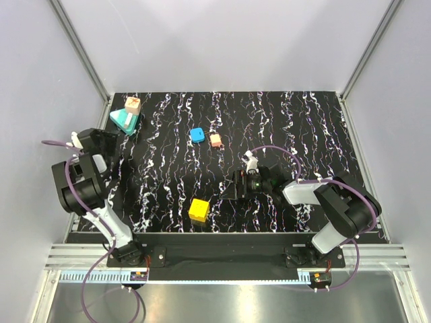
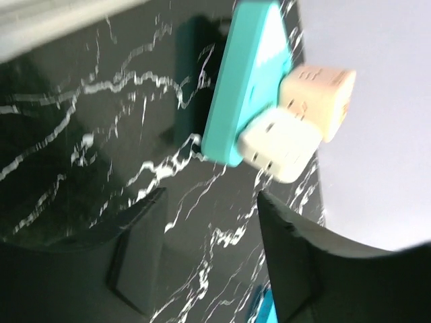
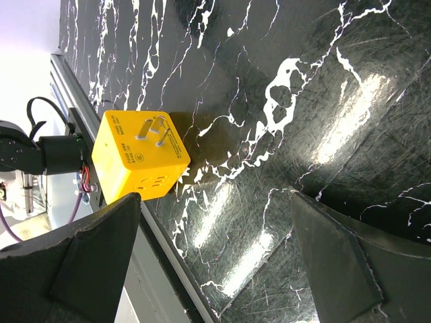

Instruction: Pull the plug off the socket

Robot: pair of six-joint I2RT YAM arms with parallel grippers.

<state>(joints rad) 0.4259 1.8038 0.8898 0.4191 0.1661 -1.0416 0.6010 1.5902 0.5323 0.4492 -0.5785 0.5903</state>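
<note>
The left pincer (image 2: pixel 212 198) is open, its fingers (image 2: pixel 138 256) spread and holding nothing. The step in hand looks like the approach. The socket (image 2: pixel 246 81) lies ahead of it, apart from both fingers. The plug (image 2: pixel 316 97) is seated in the socket's face, farther from the pincer than a white block (image 2: pixel 279 145) that is seated just beside it.

The next move likely calls for reaching past the white block, closing on the plug alone, and drawing it straight out of the face. The socket seems loose on the table, so it may lift along with the plug unless something holds it down.

A blue block (image 1: pixel 197 134) and a salmon block (image 1: pixel 215 140) lie in mid-table, between the arms.

The right pincer (image 3: pixel 215 198) is also spread wide and empty. A yellow cube (image 3: pixel 138 158) sits just ahead of one finger, and the socket is well away from it.
</note>
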